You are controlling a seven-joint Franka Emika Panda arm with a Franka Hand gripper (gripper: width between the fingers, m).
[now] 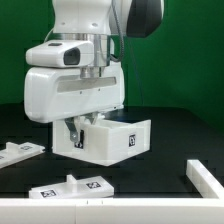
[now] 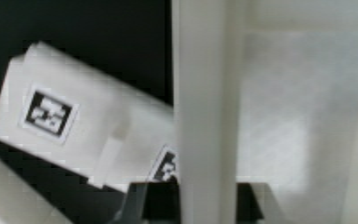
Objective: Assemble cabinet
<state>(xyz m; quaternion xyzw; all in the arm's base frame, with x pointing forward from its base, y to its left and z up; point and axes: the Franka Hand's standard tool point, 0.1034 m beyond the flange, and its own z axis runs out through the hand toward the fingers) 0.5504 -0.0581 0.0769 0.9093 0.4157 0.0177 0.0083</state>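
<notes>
The cabinet's white box [image 1: 112,142], open side up and with a black-and-white tag on its front, sits under the white robot hand in the middle of the exterior view. My gripper [image 1: 76,131] reaches into the box's end on the exterior view's left. In the wrist view my gripper [image 2: 206,200] is shut on a thin white wall of the box [image 2: 206,90], with a dark finger [image 2: 165,200] on each side of it. The box's pale inside [image 2: 309,100] fills one side of that view. Whether the box touches the table cannot be told.
A flat white panel [image 1: 20,152] lies at the exterior view's left. A tagged white piece [image 1: 76,186] lies in front near a white strip [image 1: 110,212]. A white bar [image 1: 206,176] lies at the exterior view's right. The wrist view shows a tagged white panel [image 2: 60,110] beside the box.
</notes>
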